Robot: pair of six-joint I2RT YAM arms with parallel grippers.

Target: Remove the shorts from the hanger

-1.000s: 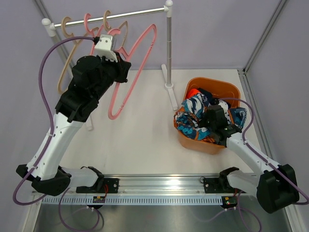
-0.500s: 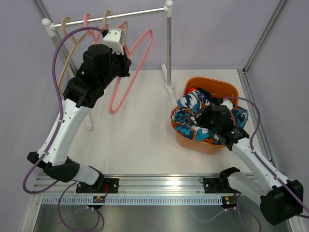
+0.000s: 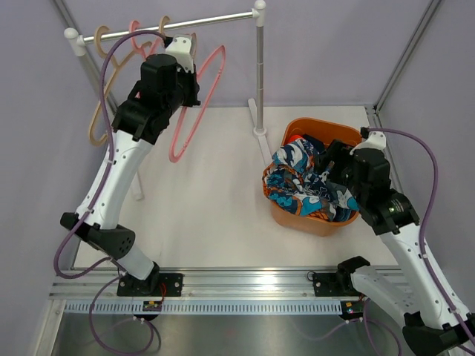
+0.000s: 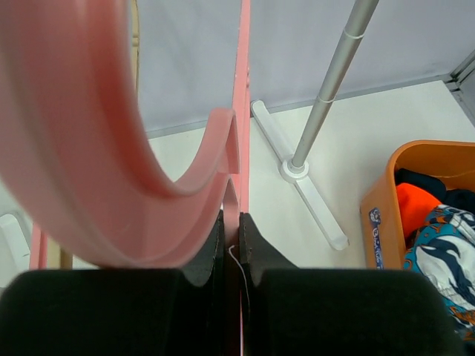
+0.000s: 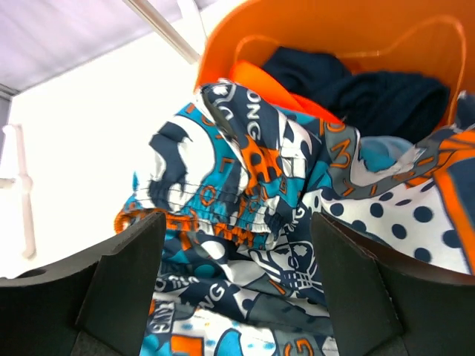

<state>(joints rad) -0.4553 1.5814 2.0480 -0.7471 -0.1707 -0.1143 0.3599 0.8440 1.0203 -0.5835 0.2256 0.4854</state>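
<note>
While pinching the thin bar of the pink hanger point(image 4: 241, 111) in the left claw point(image 4: 231, 245), risks bumping its free hook against the rail point(image 3: 208, 20) above that claw if pulled sideways; could knock the wooden hanger point(image 3: 100, 104) beside it. With the right claw point(image 5: 237, 230) spread wide just above the printed shorts point(image 5: 245, 185), heaped with others in the orange basket point(image 5: 312, 30) beneath, could snag cloth and drag the basket across the tabletop point(image 3: 223, 208).

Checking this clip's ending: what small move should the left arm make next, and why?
Probably keep the left gripper shut and carry the pink hanger to the rail: it pinches a bare hanger, while the shorts already lie in the orange basket under the open right gripper.
</note>
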